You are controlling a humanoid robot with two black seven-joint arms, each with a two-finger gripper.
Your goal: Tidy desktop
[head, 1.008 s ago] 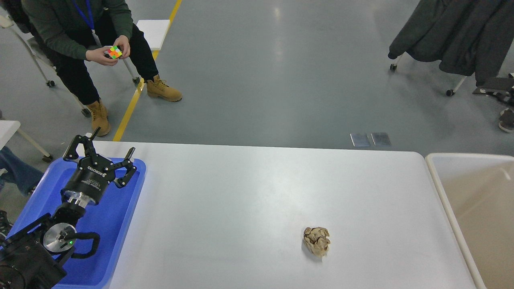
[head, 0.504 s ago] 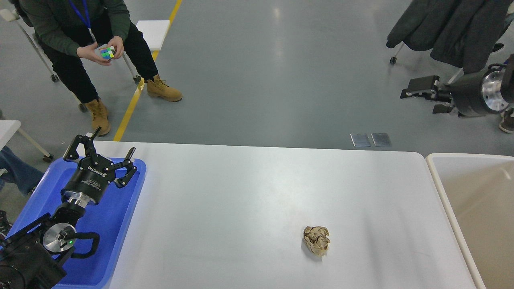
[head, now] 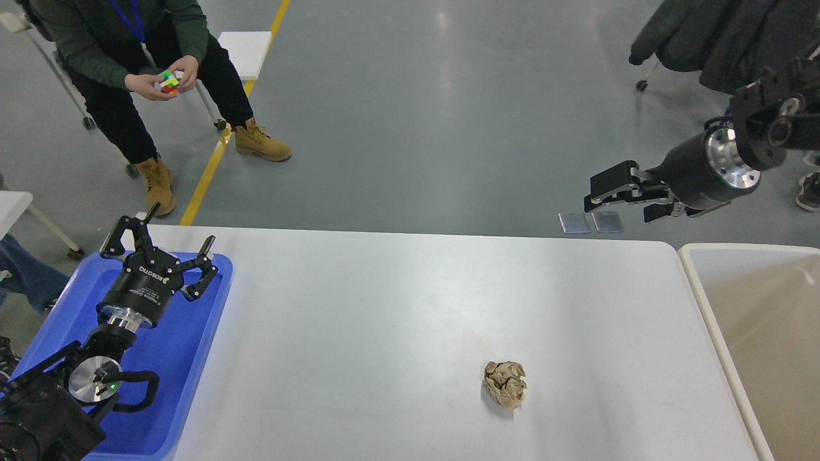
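Note:
The white desktop (head: 384,307) fills the lower half of the head view. A crumpled tan paper ball (head: 505,384) lies on it, right of centre and near the front. My left gripper (head: 181,229) is open and empty, held over the far end of the blue tray (head: 192,333) at the left. My right gripper (head: 599,195) hangs in the air beyond the desktop's far right edge, pointing left, well away from the paper ball. I see it side-on and it is open.
A beige open bin (head: 705,301) stands against the desktop's right end. A seated person (head: 147,57) with a colour cube is beyond the far left corner. Dark coats (head: 705,38) hang on a wheeled rack at the far right.
My right arm has come into view from the upper right and moved down and left toward the desktop's far edge. My left arm and the paper ball have not moved.

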